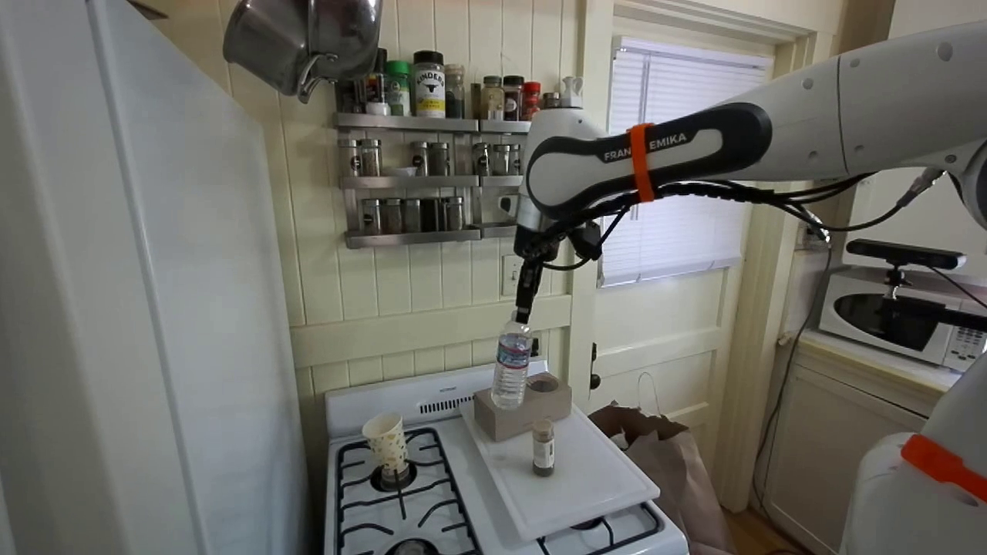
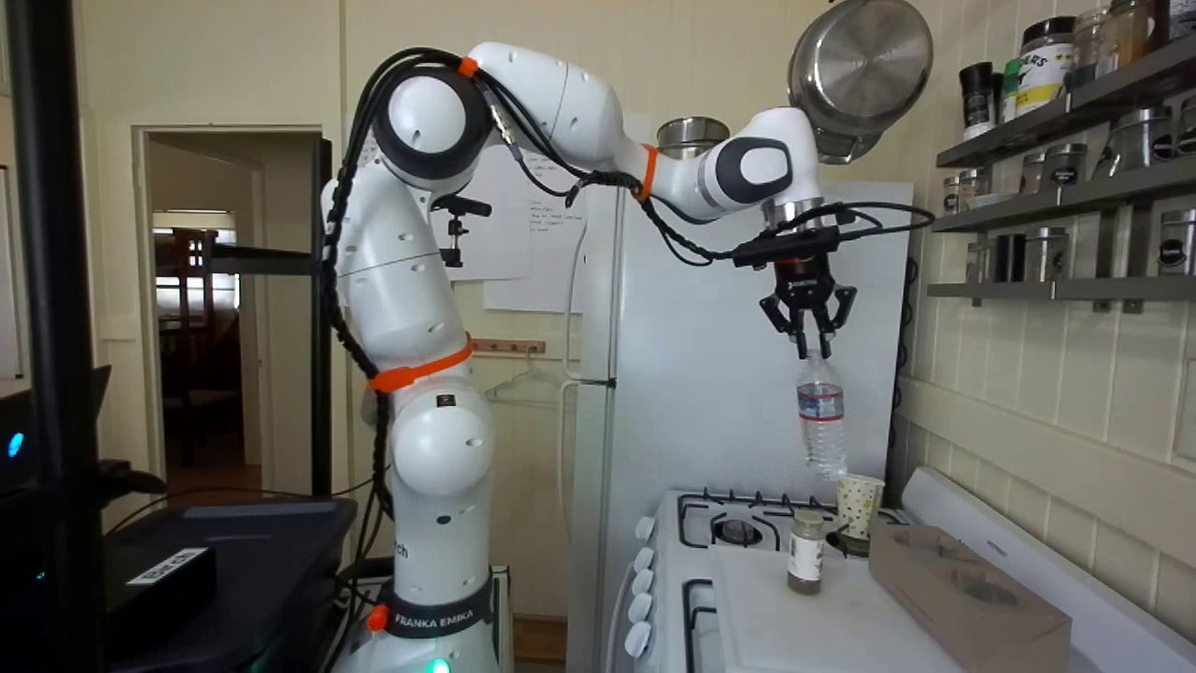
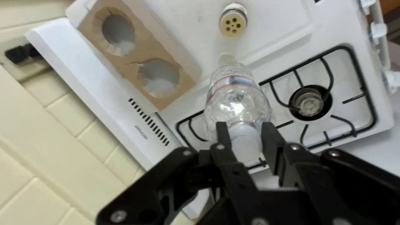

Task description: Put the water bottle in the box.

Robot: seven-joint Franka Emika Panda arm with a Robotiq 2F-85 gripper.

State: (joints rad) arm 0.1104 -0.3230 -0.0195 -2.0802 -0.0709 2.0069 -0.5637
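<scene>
The clear water bottle [image 1: 512,370] hangs upright, slightly tilted, in the air above the stove in both exterior views [image 2: 824,425]. My gripper [image 2: 814,351] is shut on its pale cap, with a finger on each side of it in the wrist view [image 3: 243,137]. The bottle's base is clear of any surface. The grey-beige box [image 1: 501,422] sits on a white board at the back of the stove. Its top [image 3: 135,64] has two round holes. In the wrist view the bottle is to the right of the box, not over its holes.
A spice jar [image 1: 544,449] stands on the white board [image 1: 594,493] in front of the box. A patterned paper cup [image 1: 387,441] stands on a burner. The stove's back panel [image 3: 103,90] and spice shelves [image 1: 412,239] are behind. A fridge [image 2: 747,374] stands beside the stove.
</scene>
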